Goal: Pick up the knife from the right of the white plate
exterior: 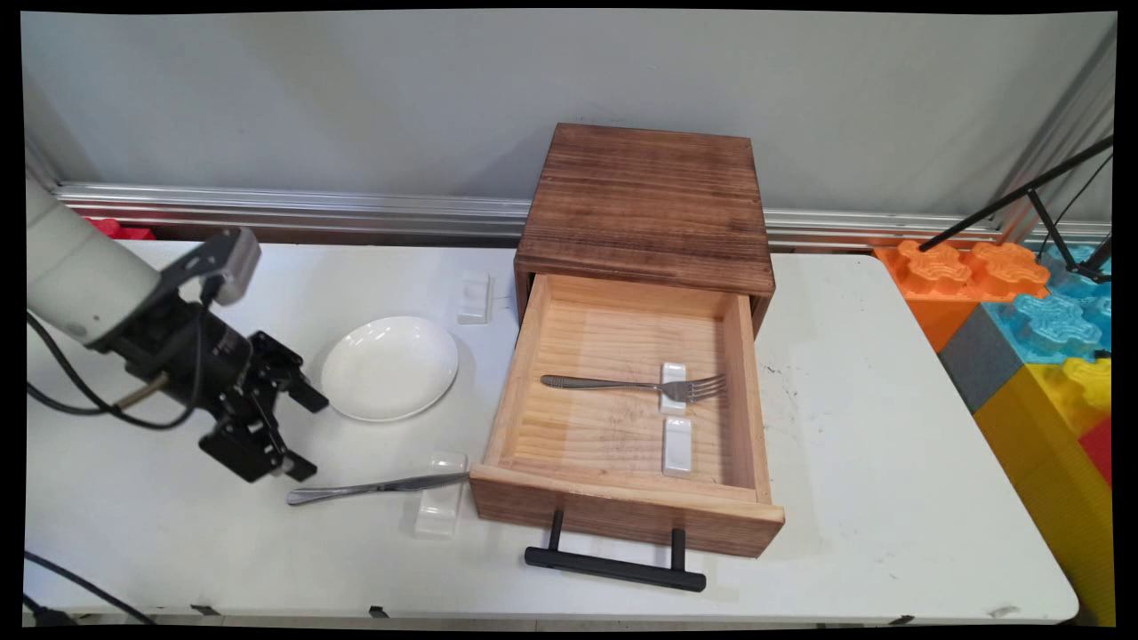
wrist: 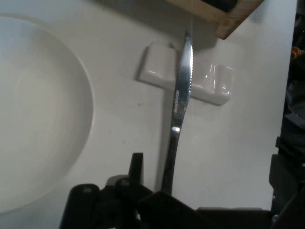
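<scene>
Hiding the knife (wrist: 178,114) handle's end, the tool's (exterior: 302,431) linkage.

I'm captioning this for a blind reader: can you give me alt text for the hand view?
A table knife lies on a white table, its blade resting across a small white rest, its handle reaching toward the gripper. A white plate fills the left side.

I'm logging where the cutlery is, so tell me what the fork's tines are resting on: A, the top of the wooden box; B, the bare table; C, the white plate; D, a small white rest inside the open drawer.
D: the fork lies inside the open drawer, its tines on a small white rest.
</scene>
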You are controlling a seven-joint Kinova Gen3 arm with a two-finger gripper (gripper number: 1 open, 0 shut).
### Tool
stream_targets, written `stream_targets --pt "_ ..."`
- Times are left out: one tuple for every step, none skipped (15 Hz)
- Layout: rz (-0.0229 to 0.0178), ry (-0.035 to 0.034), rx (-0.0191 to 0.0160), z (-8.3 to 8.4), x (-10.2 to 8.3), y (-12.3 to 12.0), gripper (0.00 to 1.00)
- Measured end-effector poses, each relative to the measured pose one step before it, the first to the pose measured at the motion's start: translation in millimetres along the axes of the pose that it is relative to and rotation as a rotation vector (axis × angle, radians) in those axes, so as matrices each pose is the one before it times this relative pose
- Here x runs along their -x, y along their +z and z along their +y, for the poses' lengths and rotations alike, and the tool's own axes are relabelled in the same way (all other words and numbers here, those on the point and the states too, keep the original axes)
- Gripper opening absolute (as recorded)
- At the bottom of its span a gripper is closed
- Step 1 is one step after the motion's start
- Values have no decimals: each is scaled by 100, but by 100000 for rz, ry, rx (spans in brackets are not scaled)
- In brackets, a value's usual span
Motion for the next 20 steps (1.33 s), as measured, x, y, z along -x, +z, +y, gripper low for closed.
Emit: stream_targets --pt "-132 1095 204 153 65 613 100" --pt "28 914 -72 60 74 509 100" --pt "60 904 -154 54 88 491 100" --pt "193 924 -296 8 108 540 100" --pt "274 859 -337 5 112 498 100" --pt "612 1026 37 37 132 591 100" --pt "489 779 142 39 113 397 100" --pt "503 877 202 30 155 389 100" --pt "444 792 62 25 201 327 100" --pt "268 630 49 25 190 263 100" --pt "295 508 60 28 273 284 100" --pt "345 475 71 17 271 270 100" --pt "195 284 33 3 194 185 100" --pt "363 437 46 -33 327 256 100" --pt "351 413 103 -36 279 201 100" --pt "372 388 115 -43 223 151 100" --pt "454 469 92 -57 252 160 100" --pt "371 388 49 -60 200 119 100" --pt "326 482 55 -79 235 142 100" --pt "276 408 13 -72 204 113 100"
